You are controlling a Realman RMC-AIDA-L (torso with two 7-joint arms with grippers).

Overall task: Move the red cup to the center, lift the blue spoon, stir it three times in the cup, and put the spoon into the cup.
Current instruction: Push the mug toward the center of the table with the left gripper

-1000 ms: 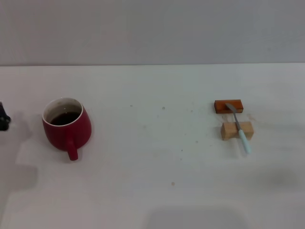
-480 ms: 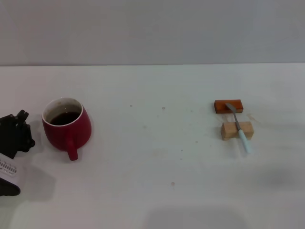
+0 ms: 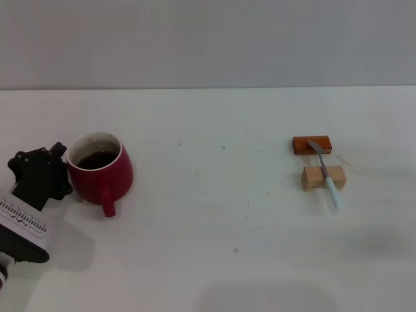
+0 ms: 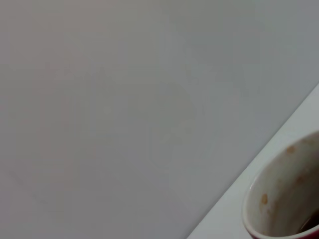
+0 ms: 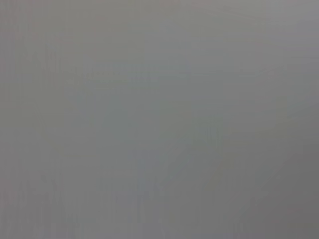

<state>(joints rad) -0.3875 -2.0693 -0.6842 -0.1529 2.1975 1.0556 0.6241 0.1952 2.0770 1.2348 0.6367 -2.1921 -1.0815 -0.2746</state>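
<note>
The red cup [image 3: 104, 175] stands on the white table at the left, handle toward me, dark liquid inside. My left gripper [image 3: 44, 174] is a black mass pressed against the cup's left side. The cup's white inner rim also shows in the left wrist view [image 4: 279, 199]. The blue spoon [image 3: 327, 174] lies at the right across two small blocks, its pale blue handle toward me and its metal bowl on the far block. The table's center [image 3: 214, 188] is bare white surface. My right gripper shows in no view; the right wrist view is plain grey.
An orange-brown block [image 3: 312, 144] and a pale wooden block [image 3: 314, 179] carry the spoon at the right. A grey wall runs behind the table's far edge [image 3: 208, 88].
My left arm has come in from the left edge and reached the cup. The cup has shifted a little to the right. The spoon and blocks have not moved.
</note>
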